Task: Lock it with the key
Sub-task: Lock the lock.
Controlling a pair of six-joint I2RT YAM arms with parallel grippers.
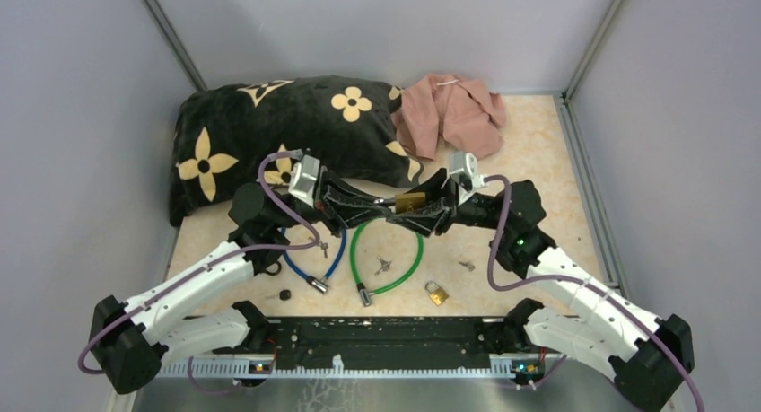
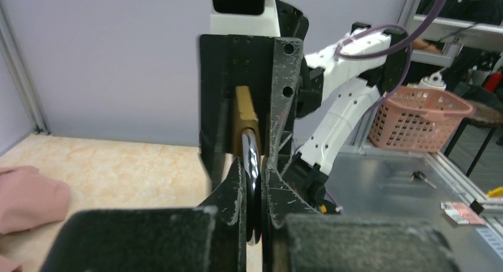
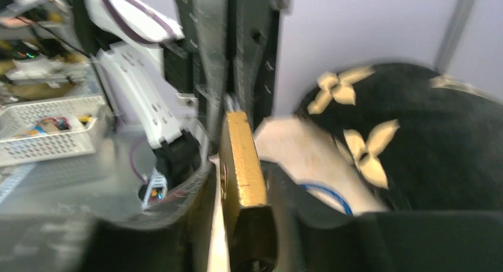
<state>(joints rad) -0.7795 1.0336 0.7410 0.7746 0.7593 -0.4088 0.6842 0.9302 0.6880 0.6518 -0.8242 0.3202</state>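
Both arms' jaws meet at the brass padlock point(image 1: 410, 200) above a green cable point(image 1: 388, 259).

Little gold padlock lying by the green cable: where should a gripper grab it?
Probably the brass body of the little padlock, pinched across its two narrow sides from straight above: it lies flat on the table, so its wide faces can't be reached.

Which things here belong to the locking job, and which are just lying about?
In use: brass padlock, key.
Lying about: pillow, pink cloth, blue cable, green cable, small padlock, loose keys.
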